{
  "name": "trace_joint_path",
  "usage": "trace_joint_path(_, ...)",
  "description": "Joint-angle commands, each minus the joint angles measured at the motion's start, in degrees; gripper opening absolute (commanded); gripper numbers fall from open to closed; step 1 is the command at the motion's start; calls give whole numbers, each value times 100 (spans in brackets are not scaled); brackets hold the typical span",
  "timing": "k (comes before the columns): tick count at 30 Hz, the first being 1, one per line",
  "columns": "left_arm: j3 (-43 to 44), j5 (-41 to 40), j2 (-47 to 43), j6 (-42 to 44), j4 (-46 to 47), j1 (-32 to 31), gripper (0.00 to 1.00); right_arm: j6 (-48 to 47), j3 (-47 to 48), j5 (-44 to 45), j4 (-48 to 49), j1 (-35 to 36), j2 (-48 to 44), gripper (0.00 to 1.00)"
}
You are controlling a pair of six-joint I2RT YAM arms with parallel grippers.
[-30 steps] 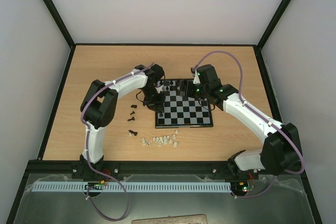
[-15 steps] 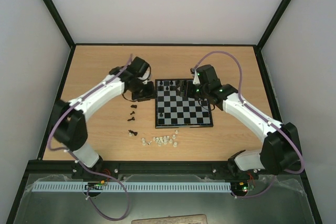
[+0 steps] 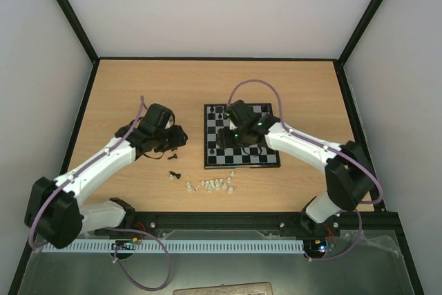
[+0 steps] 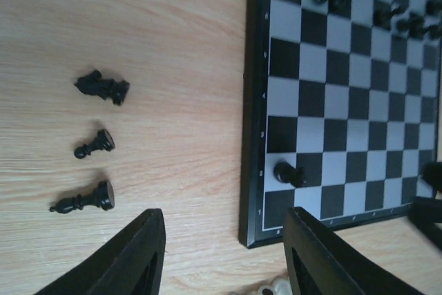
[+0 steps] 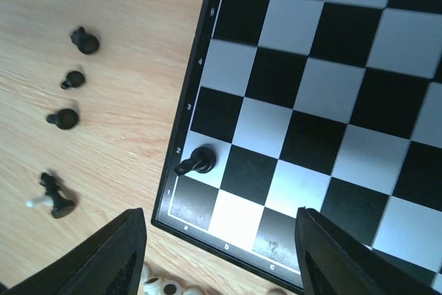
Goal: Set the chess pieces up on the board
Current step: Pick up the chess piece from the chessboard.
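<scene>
Your left hand point(image 4: 224, 243) and right hand point(image 5: 228, 253) are hovering apart, empty. Fallen chess pieces point(image 4: 97, 144) are lying toward the table's point(image 4: 138, 18) left edge; be straddling one crosswise.

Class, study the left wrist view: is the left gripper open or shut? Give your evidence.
Open. The left gripper has its fingers wide apart; only table, the board's corner and the tops of some white pieces show between them, nothing gripped.
</scene>
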Motion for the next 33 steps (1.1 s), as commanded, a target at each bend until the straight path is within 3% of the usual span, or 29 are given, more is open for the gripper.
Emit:
trace_joint_path(1,-311,-566,-611,-31,394,23,54,-14,528,581,-773,366,616,58)
trace_joint_path(5,-567,-640,-938,112,453,93,61,75,1075,864,-1077,684,1235,55)
trace_joint_path(19,-1008,59,-1046,587,732,729,62,332,2140,1316,-1731,1037,2454,42)
trace_joint_path(33,-1204,465,-964,774,924,1062,61,388,2185,1364,-1873,1039,2635,10)
